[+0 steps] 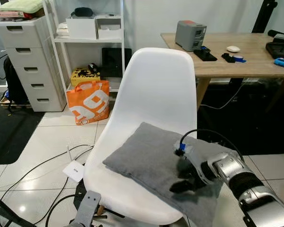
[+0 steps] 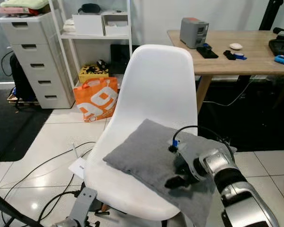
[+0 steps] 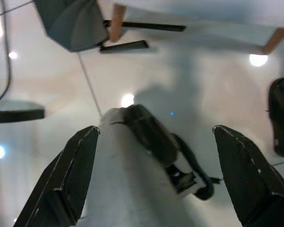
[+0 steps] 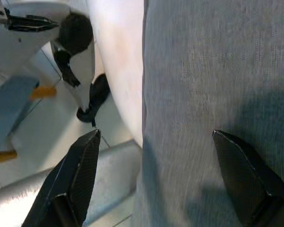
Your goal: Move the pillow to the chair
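A grey, woven-textured pillow (image 1: 151, 158) lies flat and slightly rumpled on the white chair (image 1: 156, 90) seat. The right end effector (image 1: 183, 182) hovers over it, fingers spread apart.

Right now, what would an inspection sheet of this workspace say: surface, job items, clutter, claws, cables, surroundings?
Surface: white chair, its seat partly covered.
Job's things: grey pillow lies on the seat; its right corner hangs past the edge.
Clutter: orange bag on the floor by the shelf; grey box and small gadgets on the wooden desk.
Claws: right claw open over the pillow, not gripping it; left claw open, low beside the chair, facing the floor.
Cables: black cables on the tiles left of the chair; a loop on the right wrist.
Surroundings: white drawer unit, shelf rack, tiled floor.
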`<state>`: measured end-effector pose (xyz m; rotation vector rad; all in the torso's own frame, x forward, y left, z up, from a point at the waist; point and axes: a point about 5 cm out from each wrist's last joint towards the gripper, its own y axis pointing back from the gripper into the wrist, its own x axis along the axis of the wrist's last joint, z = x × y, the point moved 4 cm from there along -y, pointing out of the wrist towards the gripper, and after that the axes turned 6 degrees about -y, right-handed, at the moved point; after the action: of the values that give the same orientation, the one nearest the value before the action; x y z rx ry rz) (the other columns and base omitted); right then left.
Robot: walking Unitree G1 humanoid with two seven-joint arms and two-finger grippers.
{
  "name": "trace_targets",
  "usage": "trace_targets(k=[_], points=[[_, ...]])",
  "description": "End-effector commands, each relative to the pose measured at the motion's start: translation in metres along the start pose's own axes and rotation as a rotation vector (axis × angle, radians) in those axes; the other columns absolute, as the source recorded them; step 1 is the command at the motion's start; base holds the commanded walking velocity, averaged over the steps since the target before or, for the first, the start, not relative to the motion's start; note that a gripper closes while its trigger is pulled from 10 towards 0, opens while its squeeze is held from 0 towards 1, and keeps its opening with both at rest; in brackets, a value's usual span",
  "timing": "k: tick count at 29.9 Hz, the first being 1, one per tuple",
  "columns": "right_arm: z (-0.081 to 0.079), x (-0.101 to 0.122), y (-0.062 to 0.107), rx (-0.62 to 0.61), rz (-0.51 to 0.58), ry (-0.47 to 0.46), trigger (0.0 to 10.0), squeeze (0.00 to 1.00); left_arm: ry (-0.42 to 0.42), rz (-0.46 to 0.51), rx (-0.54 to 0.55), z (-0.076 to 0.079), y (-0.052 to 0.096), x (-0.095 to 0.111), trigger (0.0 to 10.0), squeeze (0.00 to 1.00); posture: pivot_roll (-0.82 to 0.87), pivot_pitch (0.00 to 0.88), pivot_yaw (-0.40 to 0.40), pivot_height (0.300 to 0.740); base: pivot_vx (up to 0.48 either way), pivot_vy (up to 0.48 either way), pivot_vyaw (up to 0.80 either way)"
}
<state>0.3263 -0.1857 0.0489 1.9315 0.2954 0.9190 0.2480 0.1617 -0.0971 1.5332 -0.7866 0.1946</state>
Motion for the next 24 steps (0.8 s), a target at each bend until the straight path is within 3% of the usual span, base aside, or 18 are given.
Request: trace_targets(k=[1,2,5,7,8,9,10,12,13,15,16,17,18,19,20,24], points=[[0.005,-0.016,-0.001,-0.044,-0.072,-0.007,10.0,0.00,-0.012,-0.019,0.001,0.000,0.000,-0.004,10.0,0.00,-0.19,0.031,-0.043,0.556,0.000,0.000,0.00],[0.005,-0.016,-0.001,-0.044,-0.072,-0.007,10.0,0.00,-0.012,-0.019,0.001,0.000,0.000,-0.004,10.0,0.00,-0.19,0.031,-0.043,0.556,0.000,0.000,0.00],[0.041,-0.038,0.010,-0.335,-0.181,0.036,10.0,0.00,-0.013,-0.020,0.002,-0.002,0.001,-0.005,10.0,0.00,-0.19,0.033,-0.041,0.556,0.000,0.000,0.00],[0.041,-0.038,0.010,-0.335,-0.181,0.036,10.0,0.00,-0.013,-0.020,0.002,-0.002,0.001,-0.005,10.0,0.00,-0.19,0.033,-0.041,0.556,0.000,0.000,0.00],[0.050,-0.043,0.015,-0.412,-0.203,0.051,10.0,0.00,-0.013,-0.021,0.003,-0.003,0.001,-0.006,10.0,0.00,-0.19,0.033,-0.041,0.556,0.000,0.000,0.00],[0.050,-0.043,0.015,-0.412,-0.203,0.051,10.0,0.00,-0.013,-0.021,0.003,-0.003,0.001,-0.006,10.0,0.00,-0.19,0.033,-0.041,0.556,0.000,0.000,0.00],[0.062,-0.046,0.025,-0.524,-0.208,0.061,10.0,0.00,-0.012,-0.023,0.005,-0.005,0.001,-0.008,10.0,0.00,-0.19,0.024,-0.042,0.556,0.000,0.000,0.00],[0.062,-0.046,0.025,-0.524,-0.208,0.061,10.0,0.00,-0.012,-0.023,0.005,-0.005,0.001,-0.008,10.0,0.00,-0.19,0.024,-0.042,0.556,0.000,0.000,0.00],[0.074,-0.047,0.038,-0.636,-0.208,0.075,10.0,0.00,-0.012,-0.029,0.008,-0.009,0.002,-0.012,10.0,0.00,-0.19,0.016,-0.044,0.556,0.000,0.000,0.00],[0.074,-0.047,0.038,-0.636,-0.208,0.075,10.0,0.00,-0.012,-0.029,0.008,-0.009,0.002,-0.012,10.0,0.00,-0.19,0.016,-0.044,0.556,0.000,0.000,0.00],[0.084,-0.040,0.050,-0.735,-0.160,0.084,10.0,0.00,-0.012,-0.035,0.011,-0.012,0.003,-0.017,10.0,0.00,-0.19,0.014,-0.044,0.556,0.000,0.000,0.00],[0.084,-0.040,0.050,-0.735,-0.160,0.084,10.0,0.00,-0.012,-0.035,0.011,-0.012,0.003,-0.017,10.0,0.00,-0.19,0.014,-0.044,0.556,0.000,0.000,0.00],[0.089,-0.021,0.059,-0.806,-0.036,0.076,10.0,0.00,-0.015,-0.040,0.012,-0.013,0.004,-0.020,10.0,0.00,-0.19,0.000,-0.043,0.556,0.000,0.000,0.00],[0.089,-0.021,0.059,-0.806,-0.036,0.076,10.0,0.00,-0.015,-0.040,0.012,-0.013,0.004,-0.020,10.0,0.00,-0.19,0.000,-0.043,0.556,0.000,0.000,0.00],[0.090,-0.004,0.063,-0.842,0.059,0.080,10.0,0.00,-0.017,-0.043,0.012,-0.013,0.004,-0.021,10.0,0.00,-0.19,0.000,-0.042,0.556,0.000,0.000,0.00],[0.089,0.017,0.066,-0.894,0.170,0.082,10.0,0.00,-0.020,-0.038,0.007,-0.007,0.003,-0.017,10.0,0.00,-0.18,0.000,-0.042,0.556,0.000,0.000,0.00]])
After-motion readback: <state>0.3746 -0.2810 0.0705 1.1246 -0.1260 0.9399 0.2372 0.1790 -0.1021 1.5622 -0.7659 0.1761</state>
